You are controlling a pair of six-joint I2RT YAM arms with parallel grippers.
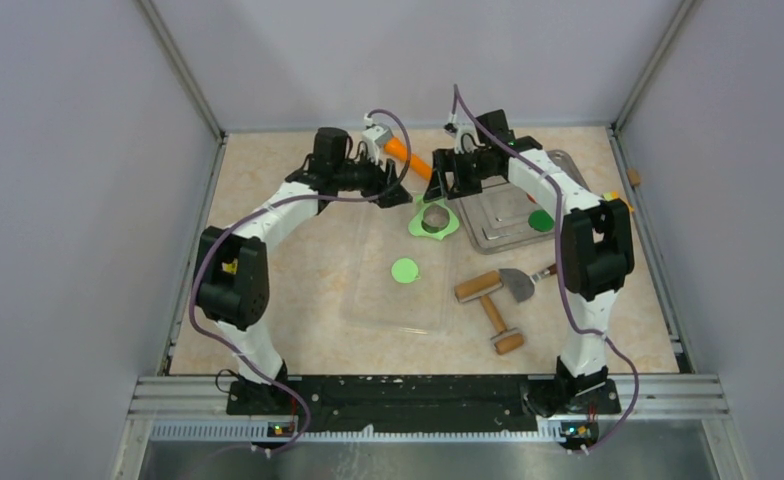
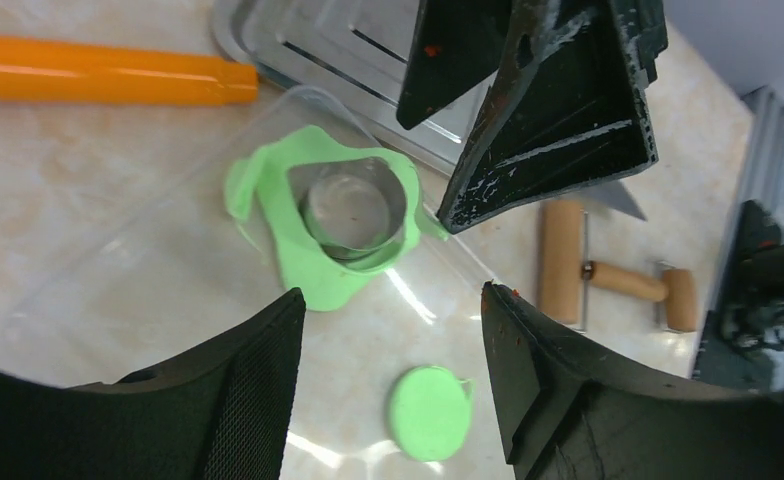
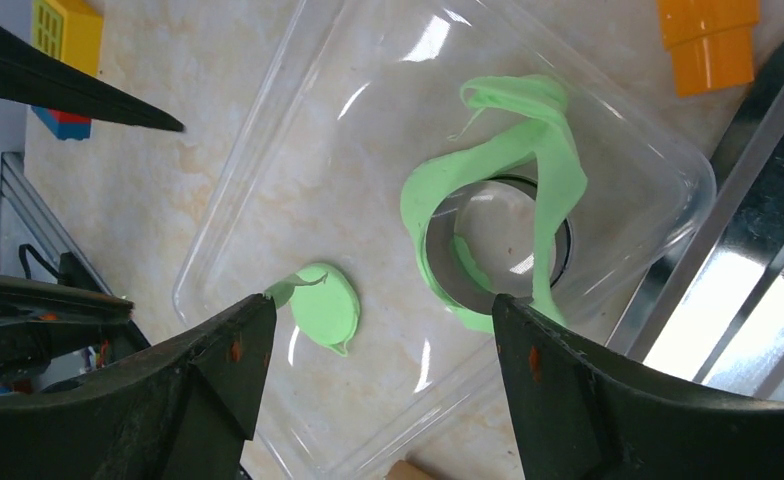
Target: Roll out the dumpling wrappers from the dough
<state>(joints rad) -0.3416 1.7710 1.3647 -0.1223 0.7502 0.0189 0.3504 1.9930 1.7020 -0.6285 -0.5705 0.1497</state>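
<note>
A thin lime-green dough sheet [image 1: 450,226] with a round hole lies at the far right corner of a clear plastic tray [image 1: 378,300]. A metal ring cutter [image 1: 435,217] stands in the hole; both also show in the left wrist view [image 2: 303,262] and the right wrist view [image 3: 553,150]. One round lime-green wrapper [image 1: 404,270] lies flat mid-tray, also seen from the left wrist [image 2: 429,412] and the right wrist [image 3: 326,304]. My left gripper [image 1: 400,190] is open and empty just left of the dough. My right gripper [image 1: 443,184] is open and empty just behind it.
An orange rolling pin [image 1: 406,155] lies behind the grippers. A metal tray [image 1: 498,225] holds a darker green disc [image 1: 540,220]. A wooden roller [image 1: 490,310] and a scraper [image 1: 517,284] lie right of the clear tray. Toy blocks [image 3: 68,50] lie on the table.
</note>
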